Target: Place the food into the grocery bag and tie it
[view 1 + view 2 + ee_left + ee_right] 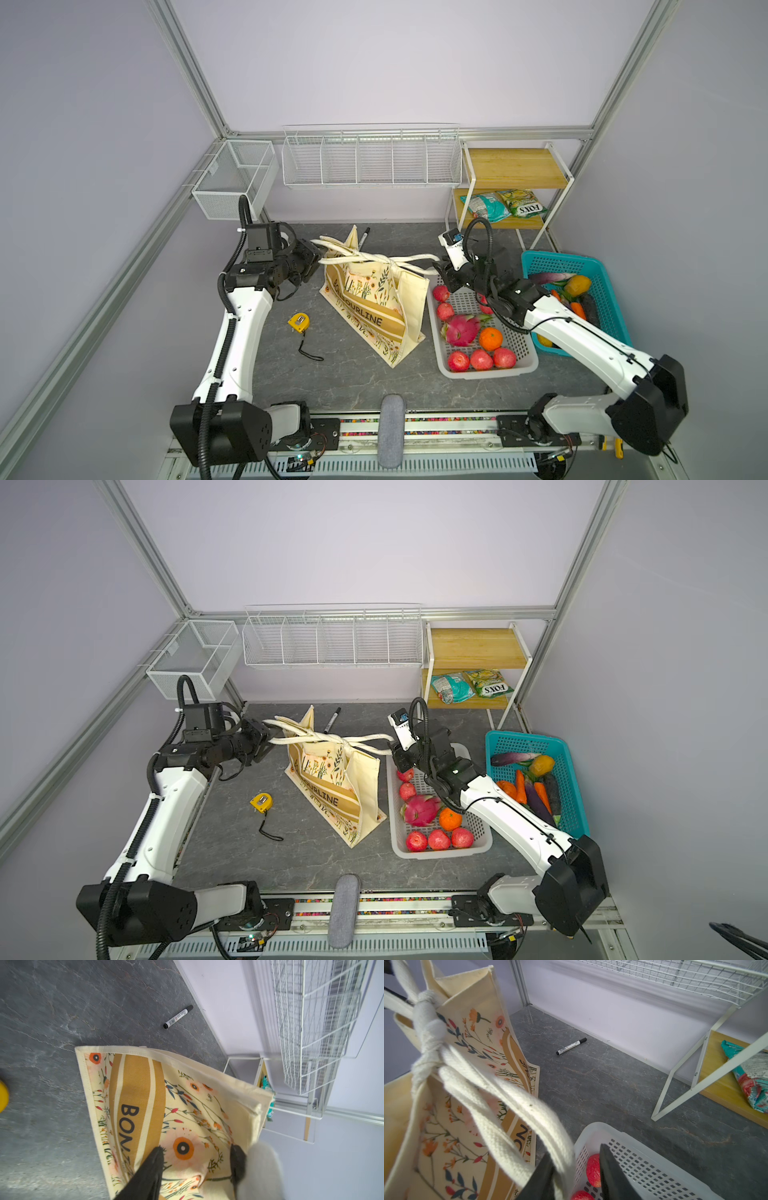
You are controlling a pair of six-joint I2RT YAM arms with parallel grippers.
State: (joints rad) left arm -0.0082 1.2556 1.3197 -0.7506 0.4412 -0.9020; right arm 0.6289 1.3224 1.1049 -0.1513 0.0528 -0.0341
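The cream grocery bag stands mid-table, and its white rope handles are tied in a knot over its mouth. My left gripper is open at the left handle loop; the rope is a blur beside one finger, outside the jaws. At the right loop my right gripper is open, with the rope lying loose between its jaws against one finger. Food in view: red fruits, a dragon fruit and an orange. The bag's inside is hidden.
The fruit lies in a white perforated basket right of the bag. A teal basket holds vegetables further right. Snack packets lie on a wooden shelf. A marker and a yellow tape measure lie on the table.
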